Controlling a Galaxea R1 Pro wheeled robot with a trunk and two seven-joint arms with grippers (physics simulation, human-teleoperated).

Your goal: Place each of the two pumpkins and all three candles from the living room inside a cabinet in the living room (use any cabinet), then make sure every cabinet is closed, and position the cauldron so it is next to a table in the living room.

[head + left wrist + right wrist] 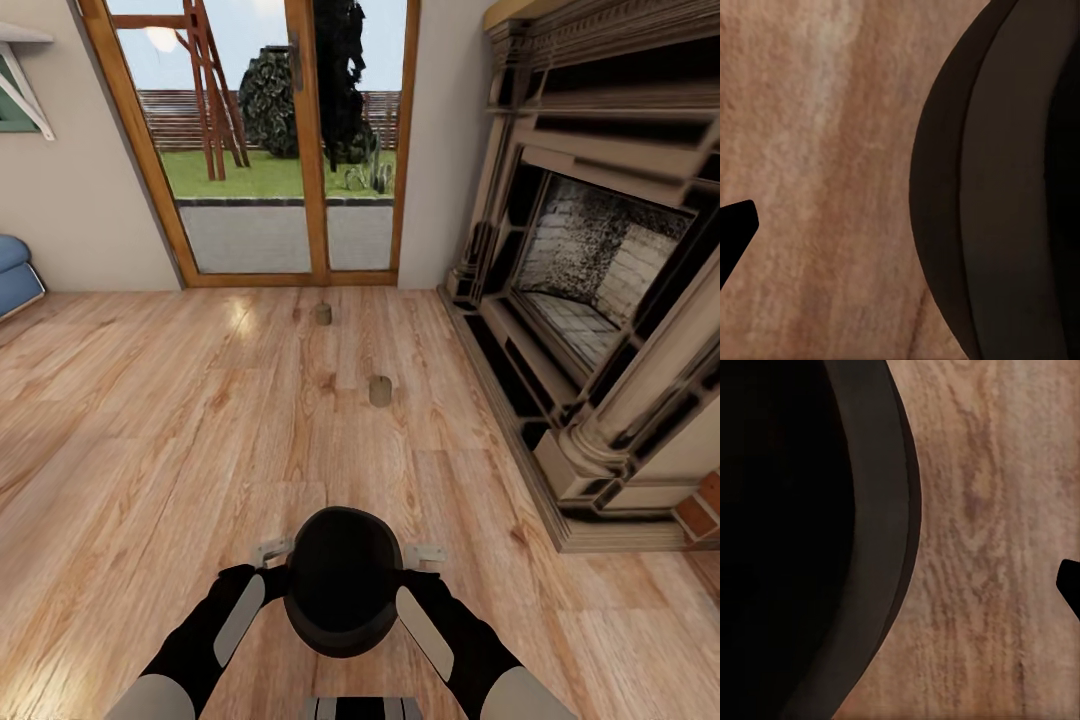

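head view: the cauldron (pixel 343 580) sits low between both arms, its rim pressed from each side; the left gripper (pixel 272 553) and the right gripper (pixel 422 553) stand at the pot's two flanks, pale fingers poking out beside it. how the jaws stand cannot be told, since the pot hides their inner sides. two candles stand on the plank floor (pixel 150 420) beyond the cauldron: the near candle (pixel 380 391) closer to it, the far candle (pixel 323 314) further on, just short of the glass door (pixel 270 140). the fireplace (pixel 590 290) lies off to the right of the candles. left wrist view: the cauldron wall (pixel 1012 195) close up, one dark finger (pixel 733 229) apart from it over the floor. right wrist view: the cauldron mouth (pixel 787 525) and rim, one finger tip (pixel 1071 581) clear of the rim. judgement: the cauldron step is in hand, a two-arm carry. next move likely calls for even squeeze while the base seeks a table.
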